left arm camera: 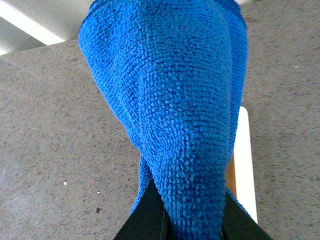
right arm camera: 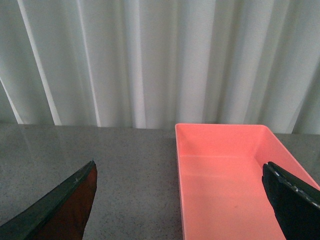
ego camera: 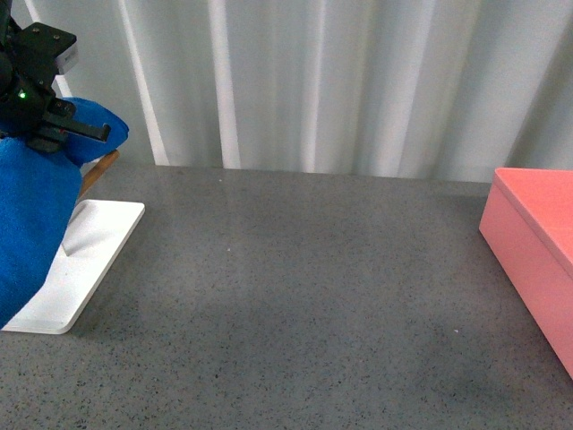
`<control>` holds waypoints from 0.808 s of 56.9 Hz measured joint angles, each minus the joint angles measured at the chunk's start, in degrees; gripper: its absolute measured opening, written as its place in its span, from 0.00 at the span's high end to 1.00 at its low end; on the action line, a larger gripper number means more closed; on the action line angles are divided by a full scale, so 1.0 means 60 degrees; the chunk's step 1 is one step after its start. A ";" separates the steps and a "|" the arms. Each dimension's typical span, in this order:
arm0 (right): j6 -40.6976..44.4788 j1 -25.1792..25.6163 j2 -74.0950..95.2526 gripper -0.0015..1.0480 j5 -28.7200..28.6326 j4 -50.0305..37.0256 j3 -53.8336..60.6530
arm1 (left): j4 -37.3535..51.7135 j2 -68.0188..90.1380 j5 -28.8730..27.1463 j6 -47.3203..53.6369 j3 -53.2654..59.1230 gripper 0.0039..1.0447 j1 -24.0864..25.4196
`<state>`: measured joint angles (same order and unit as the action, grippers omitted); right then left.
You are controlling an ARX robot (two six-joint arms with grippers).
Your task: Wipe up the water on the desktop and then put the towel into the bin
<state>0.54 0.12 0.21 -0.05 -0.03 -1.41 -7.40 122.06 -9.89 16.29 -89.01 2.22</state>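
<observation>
towel [ego camera: 31,224]: bright blue, at 9 o'clock in the front view, hanging clear of the counter [ego camera: 295,296]; long axis vertical, pinched end at 12 o'clock, loose bulk toward 6 o'clock.
left fingers [left arm camera: 147,225]: clamped on the towel's upper end.
tray [ego camera: 89,260]: flat, white, on the counter behind the towel, partly hidden by it; wooden rod [ego camera: 100,170] just beside the towel.
bin [ego camera: 537,233]: salmon-pink, at 3 o'clock, well apart from the towel; its bare pink floor shows inside.
right fingers [right arm camera: 65,210]: spread wide, the bin showing between them.
curtain [ego camera: 313,81]: pale, pleated, at 12 o'clock.
</observation>
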 joint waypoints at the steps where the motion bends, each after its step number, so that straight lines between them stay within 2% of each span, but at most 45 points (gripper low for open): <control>1: 0.0000 0.0000 0.0000 0.07 -0.0004 0.0000 0.0000 | 0.0000 -0.0076 0.0066 0.0000 0.0022 0.93 -0.0022; 25: 0.0000 0.0000 0.0000 0.07 0.0000 0.0000 0.0000 | 0.0000 -0.2816 0.1450 -0.0328 0.0565 0.93 -0.1213; 46: 0.0000 0.0000 0.0000 0.07 0.0000 0.0000 0.0000 | 0.0455 -0.4619 0.3388 -0.2433 0.2189 0.93 -0.3727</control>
<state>0.54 0.12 0.21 -0.05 -0.03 -1.41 -4.67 94.35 10.44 1.69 -75.88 -20.14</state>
